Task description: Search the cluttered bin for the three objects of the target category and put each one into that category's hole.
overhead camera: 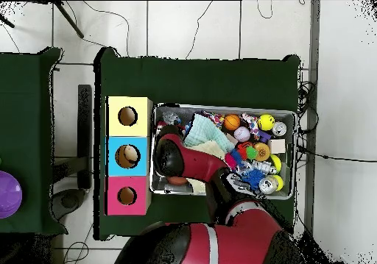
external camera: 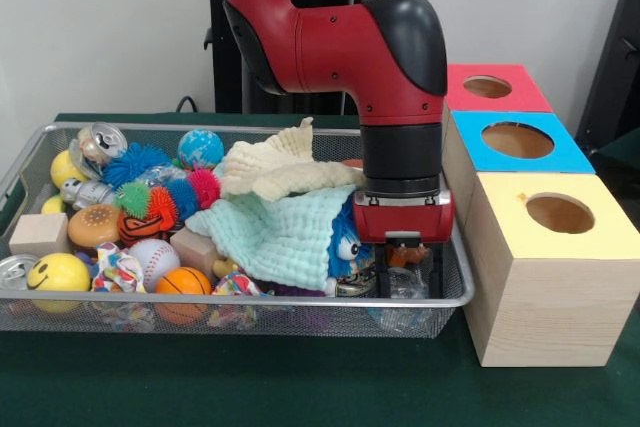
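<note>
A dark green bench [external camera: 300, 387] stands before a pale wall, carrying a wire mesh bin [external camera: 250, 315] and a row of wooden boxes. The red and black arm [external camera: 350, 57] bends down from above, its gripper [external camera: 408, 272] pointing straight into the bin's corner nearest the boxes; its black fingers [external camera: 437, 269] stand wide apart, and I cannot tell whether anything is between them. The bin is crowded: a mint cloth [external camera: 285, 232] and cream cloth [external camera: 280, 167] heaped mid-bin over a blue plush toy [external camera: 345, 247], with a baseball [external camera: 152, 255], small basketball [external camera: 183, 287], yellow smiley ball [external camera: 58, 275], spiky rubber balls [external camera: 160, 197], cans [external camera: 100, 142] and wooden blocks [external camera: 38, 234]. Just beside the bin stand the yellow-topped box [external camera: 550, 277], blue-topped box [external camera: 515, 142] and red-topped box [external camera: 490, 87], each with a round hole.
</note>
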